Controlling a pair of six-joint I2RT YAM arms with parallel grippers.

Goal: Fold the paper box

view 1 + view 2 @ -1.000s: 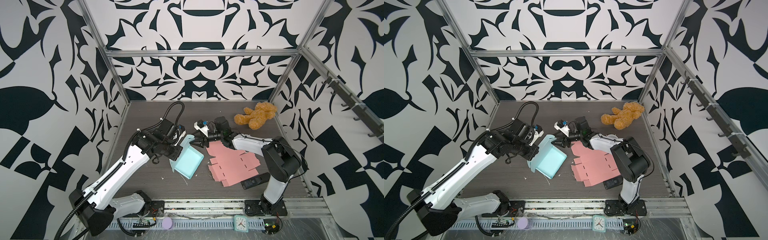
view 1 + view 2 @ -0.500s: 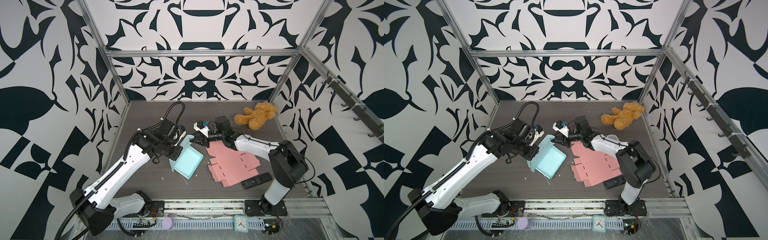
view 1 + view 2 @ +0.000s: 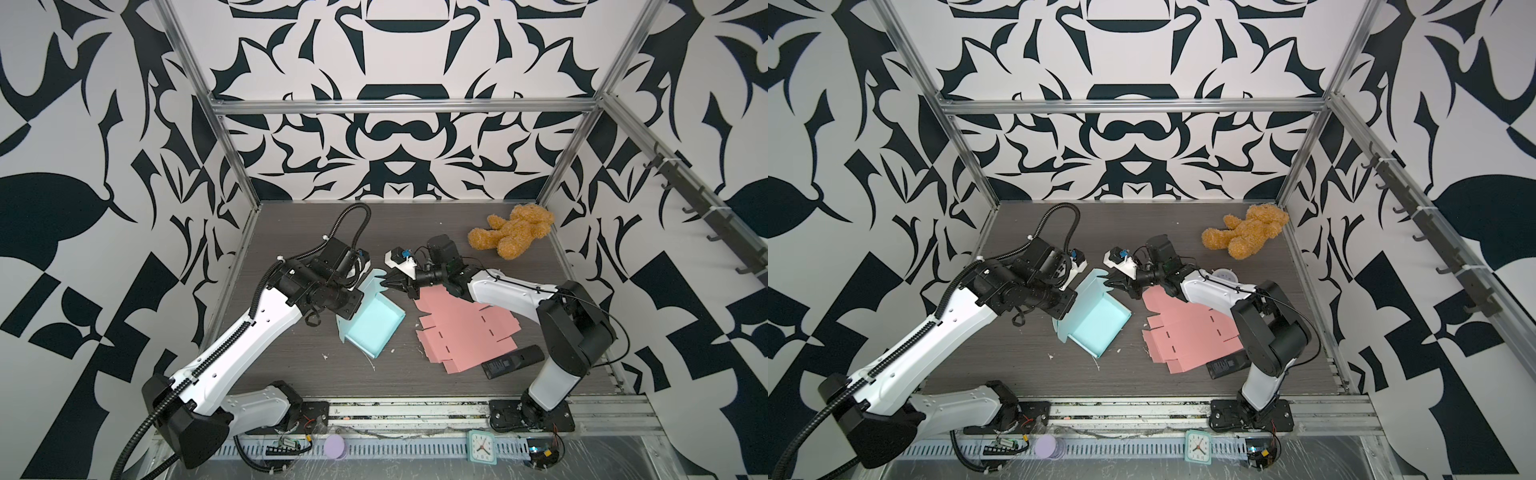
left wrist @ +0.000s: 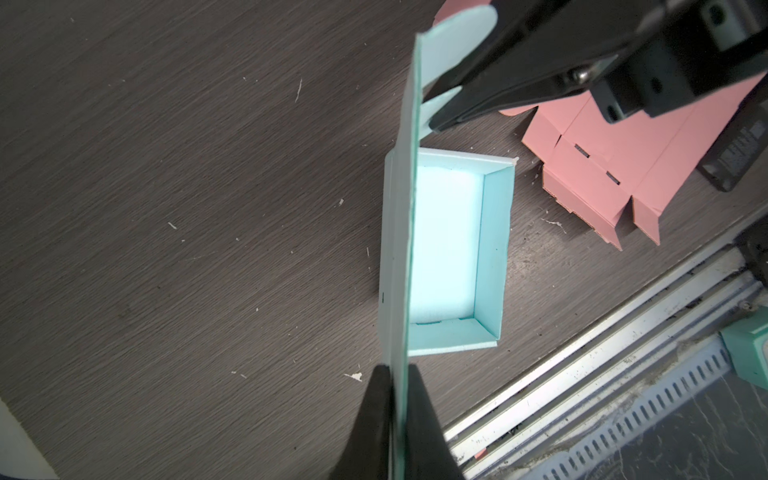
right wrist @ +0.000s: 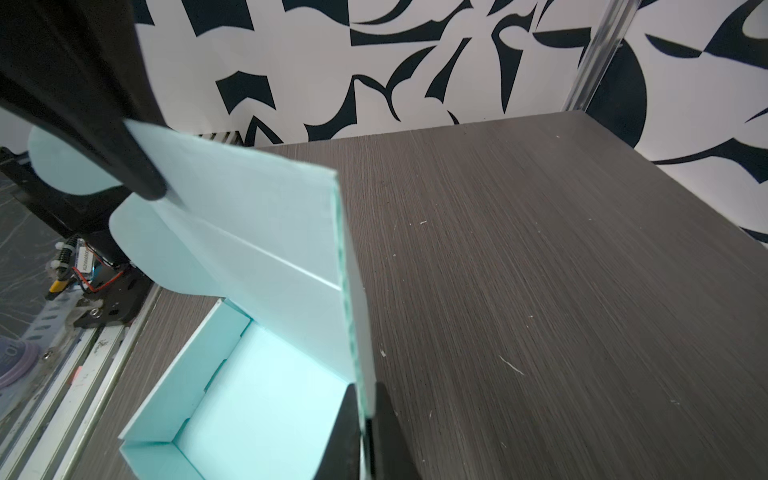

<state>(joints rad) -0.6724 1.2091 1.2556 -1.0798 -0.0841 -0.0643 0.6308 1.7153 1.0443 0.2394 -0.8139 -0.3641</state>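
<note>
A light blue paper box [image 3: 372, 328] [image 3: 1096, 328] lies on the dark table, its tray formed and its lid panel [image 4: 409, 208] [image 5: 257, 232] standing upright along one long side. My left gripper [image 4: 400, 370] is shut on one end of the lid's upper edge. In both top views it sits at the box's left side [image 3: 358, 300] [image 3: 1073, 300]. From the right, my right gripper [image 5: 365, 399] [image 3: 388, 283] [image 3: 1109, 283] has come in and is shut on the lid's other end, by the rounded tabs. The tray's inside [image 4: 449, 249] is bare.
A flat pink cardboard blank [image 3: 465, 328] [image 3: 1187, 332] lies right of the box, under the right arm. A black remote [image 3: 513, 361] is at its front edge. A brown teddy bear [image 3: 513, 237] sits at the back right. A small clock [image 3: 482, 446] and a purple disc [image 3: 336, 446] rest on the front rail.
The right gripper has stayed at the lid and closed on its edge. The left gripper has kept its hold on the lid, and the box has barely shifted.
</note>
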